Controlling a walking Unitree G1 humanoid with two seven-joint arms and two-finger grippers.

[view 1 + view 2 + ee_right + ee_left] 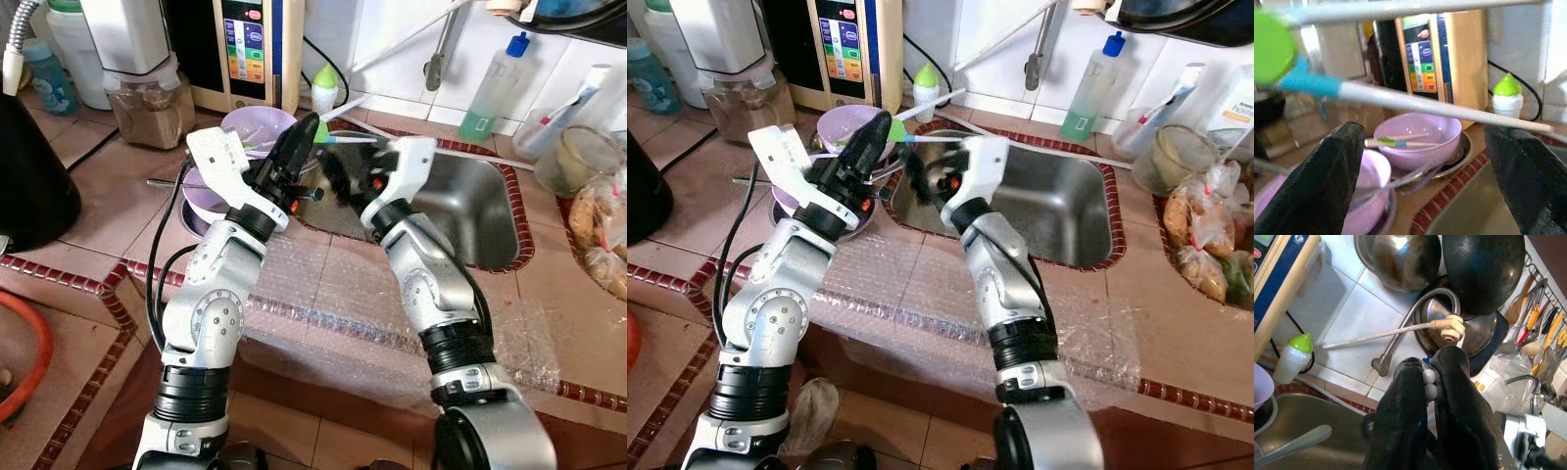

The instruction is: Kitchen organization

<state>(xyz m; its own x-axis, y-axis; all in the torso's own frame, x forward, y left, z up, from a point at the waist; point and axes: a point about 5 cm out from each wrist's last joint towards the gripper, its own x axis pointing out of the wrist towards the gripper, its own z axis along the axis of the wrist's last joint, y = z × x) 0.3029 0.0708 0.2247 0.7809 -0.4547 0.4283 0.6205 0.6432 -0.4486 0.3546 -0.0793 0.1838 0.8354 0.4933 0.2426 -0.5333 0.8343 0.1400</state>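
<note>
My left gripper (310, 129) is raised over the counter beside the sink (477, 209), shut on a pair of white chopsticks (353, 139) that have a blue and green end. In the left wrist view, two round stick ends (1429, 384) are pinched between the black fingers (1400, 421). My right gripper (1425, 129) is open just right of the left one, over the sink's left rim. The held chopsticks (1415, 103) cross in front of its spread fingers. Behind them, a purple bowl (1418, 139) with another pair of chopsticks (1396, 143) laid across it stands on stacked dishes.
Bubble wrap (323, 284) covers the counter's front. A microwave oven (250, 49), a blender jar (147, 98) and a green-capped bottle (325, 88) stand at the back. A soap bottle (495, 88) and food bags (598, 235) are right of the sink. A black pot (29, 166) is at left.
</note>
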